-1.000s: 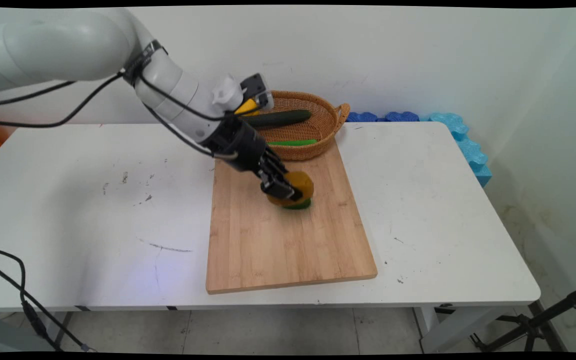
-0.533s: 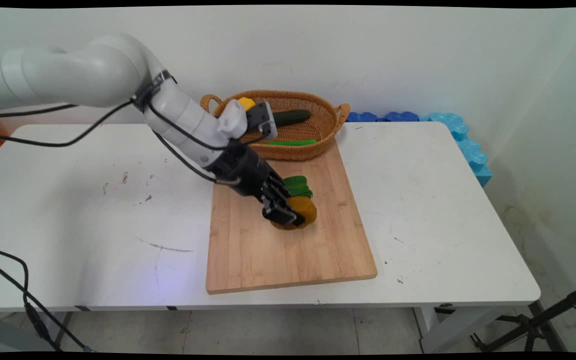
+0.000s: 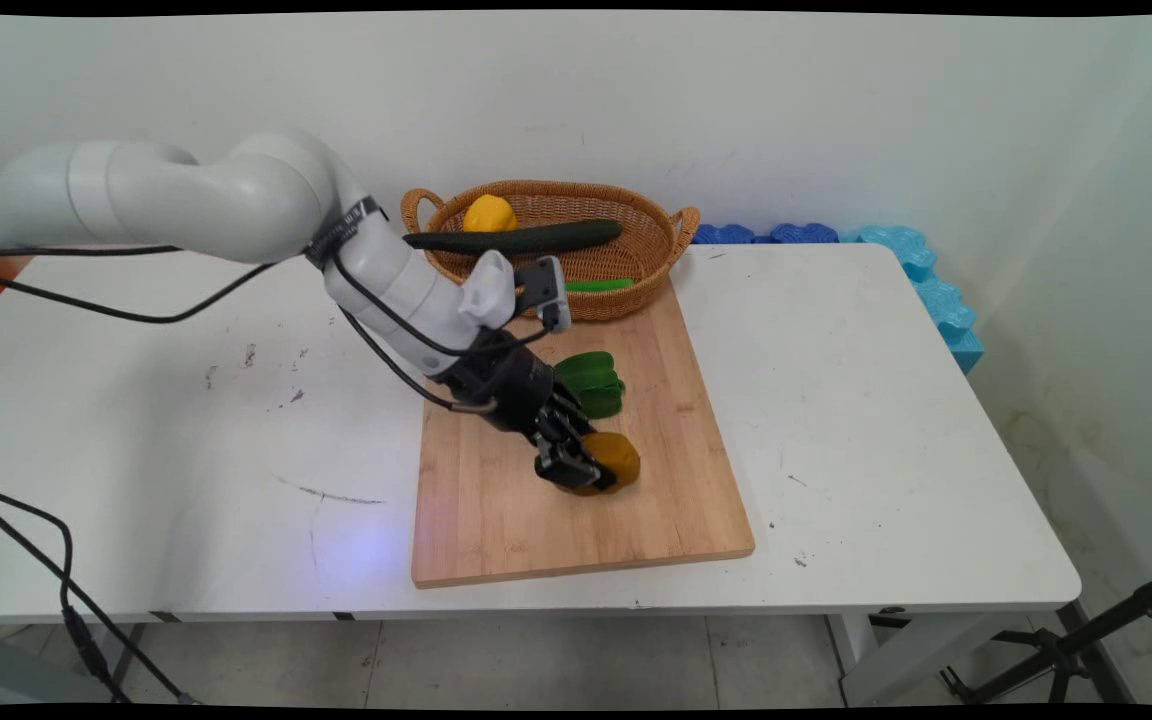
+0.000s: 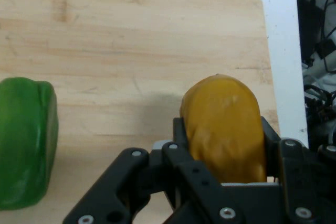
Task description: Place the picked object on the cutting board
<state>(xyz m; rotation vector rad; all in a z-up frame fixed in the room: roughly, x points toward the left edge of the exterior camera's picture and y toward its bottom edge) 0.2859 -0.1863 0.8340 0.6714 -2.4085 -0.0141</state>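
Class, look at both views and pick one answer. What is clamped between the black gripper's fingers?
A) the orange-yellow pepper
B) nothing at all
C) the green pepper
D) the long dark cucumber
A: the gripper is shut on the orange-yellow pepper over the cutting board, while the green pepper lies free beside it and the cucumber stays in the basket.

A white counter (image 3: 886, 420), scuffed and marked, is set against a plain white wall (image 3: 836, 110). Blue foam blocks (image 3: 921, 270) are wedged between its far right edge and the wall. Below, a pale tiled floor (image 3: 536, 660) is seen, with a black tripod leg (image 3: 1116, 620) at lower right
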